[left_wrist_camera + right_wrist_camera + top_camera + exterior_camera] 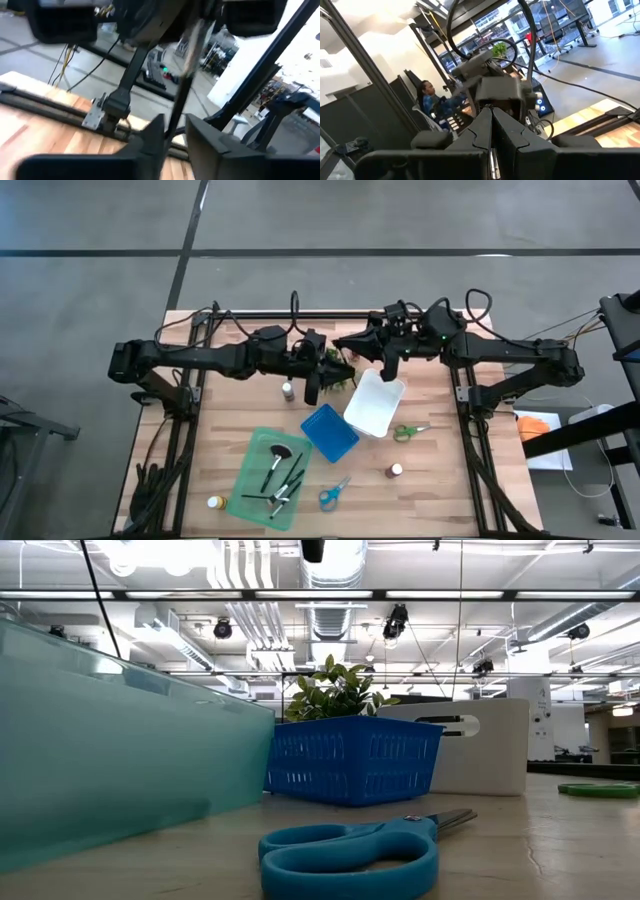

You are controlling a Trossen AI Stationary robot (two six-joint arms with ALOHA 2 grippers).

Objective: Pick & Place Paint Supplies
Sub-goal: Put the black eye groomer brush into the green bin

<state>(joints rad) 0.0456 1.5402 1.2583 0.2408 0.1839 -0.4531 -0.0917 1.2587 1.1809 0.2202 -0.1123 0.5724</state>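
1. Green tray (pixel 245 480), front-left of the blue basket (pixel 329 432): holds brushes (pixel 283 480). Blue scissors (pixel 350 850) lie in front of the basket.
2. Risk: the thin brush (pixel 181 95) held by the left gripper may slip or pivot in so slight a pinch and fall short of the tray.
3. Risk: the white-capped bottle (pixel 288 390), behind-left of the basket and just beside that arm, may be knocked over.
4. Left gripper (pixel 312 392), behind the basket: fingers narrow, closed on the brush handle.
5. Right gripper (pixel 389 370), behind-right of the basket, behind the white bin (pixel 372 410): fingers pressed together; contents unclear.
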